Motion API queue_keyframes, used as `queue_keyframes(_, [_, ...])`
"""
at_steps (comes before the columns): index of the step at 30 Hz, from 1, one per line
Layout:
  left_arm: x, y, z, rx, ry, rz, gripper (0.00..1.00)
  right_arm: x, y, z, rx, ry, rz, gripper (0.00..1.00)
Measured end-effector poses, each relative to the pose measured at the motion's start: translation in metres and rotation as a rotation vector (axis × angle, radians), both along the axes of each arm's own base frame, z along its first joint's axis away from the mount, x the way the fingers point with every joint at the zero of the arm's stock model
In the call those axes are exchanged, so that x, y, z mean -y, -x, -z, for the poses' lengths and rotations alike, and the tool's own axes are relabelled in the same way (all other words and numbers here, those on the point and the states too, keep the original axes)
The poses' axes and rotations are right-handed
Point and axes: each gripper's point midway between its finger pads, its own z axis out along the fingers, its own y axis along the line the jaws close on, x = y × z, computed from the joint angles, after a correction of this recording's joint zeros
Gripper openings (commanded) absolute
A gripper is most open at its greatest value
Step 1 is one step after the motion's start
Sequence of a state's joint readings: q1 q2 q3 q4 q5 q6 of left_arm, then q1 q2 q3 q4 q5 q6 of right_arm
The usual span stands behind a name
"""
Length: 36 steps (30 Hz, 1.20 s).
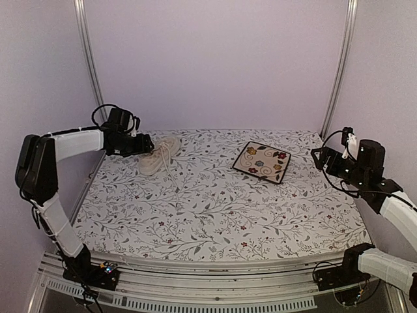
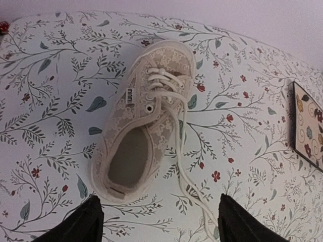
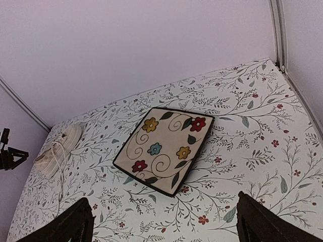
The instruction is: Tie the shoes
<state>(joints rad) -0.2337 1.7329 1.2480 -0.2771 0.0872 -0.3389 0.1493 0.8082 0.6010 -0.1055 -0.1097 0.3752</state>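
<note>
Nearest the camera, a ribbed metal rail can be seen along the table edge, with the two arm bases bolted to it. Past that, the table is covered by a smooth white cloth printed with thin grey-green vines and tiny red flowers.

On the right, the right gripper is held up above the cloth with its dark fingers spread wide and nothing caught between them. Pretty much in front of it, a square tile is laid flat: glossy cream face, dark rim, curly lines and red, yellow and blue flowers painted on.

Further back on the left, the sneaker is parked on its sole near the far-left corner, heel towards the left gripper, toe pointed away. The upper is cream fabric with a lacy raised pattern, metal eyelets and a small white tag, over a pale rubber sole. The laces are left undone, flat and white, with one long strand trailed back past the heel beside one finger. The left gripper's jaws are set apart, just behind the heel; contact can't be made out.

Behind it all, plain matte lilac walls are framed by slim aluminium posts.
</note>
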Motion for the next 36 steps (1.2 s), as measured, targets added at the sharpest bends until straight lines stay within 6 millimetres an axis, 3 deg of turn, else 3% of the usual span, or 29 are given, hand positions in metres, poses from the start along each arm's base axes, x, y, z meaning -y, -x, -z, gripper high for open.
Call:
queue_keyframes(4, [-0.005, -0.023, 0.018, -0.043, -0.069, -0.021, 0.53, -0.003, 0.001, 0.004, -0.011, -0.010, -0.015, 0.99])
queue_keyframes(9, [-0.004, -0.052, 0.057, -0.120, -0.150, -0.005, 0.46, -0.004, 0.002, 0.005, -0.013, -0.016, -0.021, 0.99])
queue_keyframes(13, [-0.008, -0.061, 0.084, -0.174, -0.208, 0.000, 0.45, -0.005, 0.002, 0.007, -0.020, -0.021, -0.022, 0.99])
queue_keyframes(18, [-0.015, -0.065, 0.080, -0.176, -0.262, -0.012, 0.44, -0.007, -0.001, 0.012, -0.032, -0.036, -0.027, 0.99])
queue_keyframes(21, [-0.020, -0.066, 0.081, -0.183, -0.283, -0.014, 0.54, -0.009, -0.003, 0.016, -0.045, -0.044, -0.033, 0.99])
queue_keyframes(25, [-0.026, -0.069, 0.098, -0.215, -0.300, -0.010, 0.63, -0.012, -0.007, 0.023, -0.064, -0.057, -0.043, 0.99])
queue_keyframes(28, [-0.026, -0.071, 0.100, -0.219, -0.287, 0.006, 0.47, -0.013, -0.009, 0.026, -0.073, -0.063, -0.046, 0.99])
queue_keyframes(29, [-0.026, -0.072, 0.099, -0.215, -0.278, 0.011, 0.33, -0.013, -0.010, 0.027, -0.073, -0.063, -0.047, 0.99])
queue_keyframes(32, [-0.023, -0.074, 0.098, -0.216, -0.275, 0.032, 0.05, -0.014, -0.012, 0.028, -0.076, -0.064, -0.050, 0.99])
queue_keyframes(33, [-0.024, -0.075, 0.098, -0.215, -0.277, 0.028, 0.00, -0.014, -0.012, 0.029, -0.076, -0.065, -0.050, 0.99])
queue_keyframes(36, [-0.027, -0.077, 0.098, -0.212, -0.277, 0.036, 0.00, -0.015, -0.014, 0.032, -0.085, -0.066, -0.054, 0.99])
